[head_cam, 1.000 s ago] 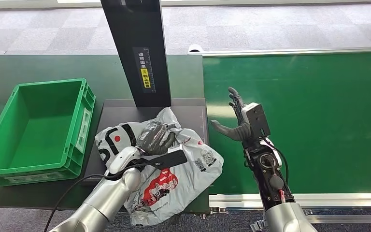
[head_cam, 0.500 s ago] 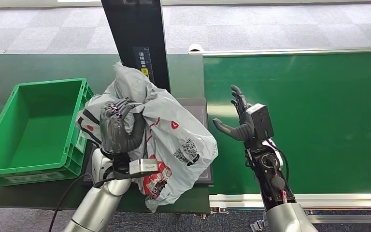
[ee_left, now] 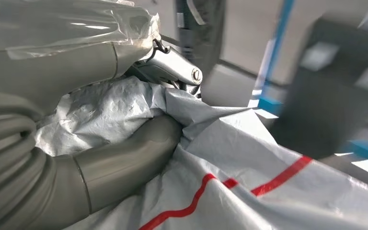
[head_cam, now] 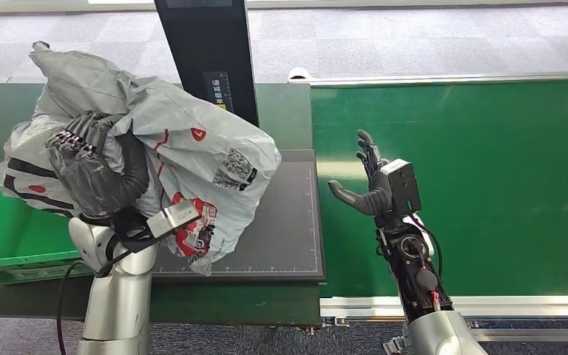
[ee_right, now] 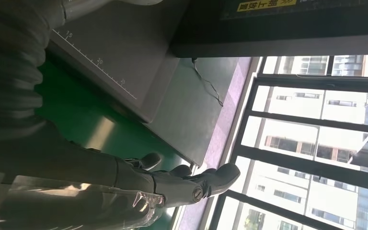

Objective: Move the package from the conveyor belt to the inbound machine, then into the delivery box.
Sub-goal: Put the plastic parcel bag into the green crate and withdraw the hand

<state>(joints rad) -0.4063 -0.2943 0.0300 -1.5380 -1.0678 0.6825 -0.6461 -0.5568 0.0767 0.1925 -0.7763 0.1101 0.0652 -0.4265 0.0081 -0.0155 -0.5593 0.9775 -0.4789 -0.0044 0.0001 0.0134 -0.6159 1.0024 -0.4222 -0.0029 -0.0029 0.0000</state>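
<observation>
1. While held aloft: package (head_cam: 192, 148), grey poly mailer with red and black print, bunched in left hand (head_cam: 96, 174); fingers (head_cam: 74, 140) curled into crumpled film near upper end, thumb pressed into a fold in left wrist view. Bulk slung toward inbound machine side, lower corner dangling above machine's dark platform (head_cam: 281, 229), whether touching cannot be told.
2. Delivery box (head_cam: 15, 244): green crate, just beside platform on side away from conveyor belt (head_cam: 473, 185); largely hidden beneath raised package.
3. Right hand (head_cam: 366, 185): empty, fingers spread, thumb out, hovering over belt edge nearest platform.
4. Stage, judged: scan apparently done, transfer toward box under way; release not yet made.
5. Risk, slippage: grip on loose film only, not on contents; weight could slide within bag and pull film out from under fingers.
6. Risk, snag: trailing corner close to machine's black column (head_cam: 207, 66) and platform; could drag or catch during swing.
7. Risk, missed drop: bag wider than hand and hanging toward machine; if let go short of box centre, likely to land across near wall (head_cam: 44, 259) or fall back onto platform.
8. Risk, blocked sight: package covering box in head view, placement hard to verify.
</observation>
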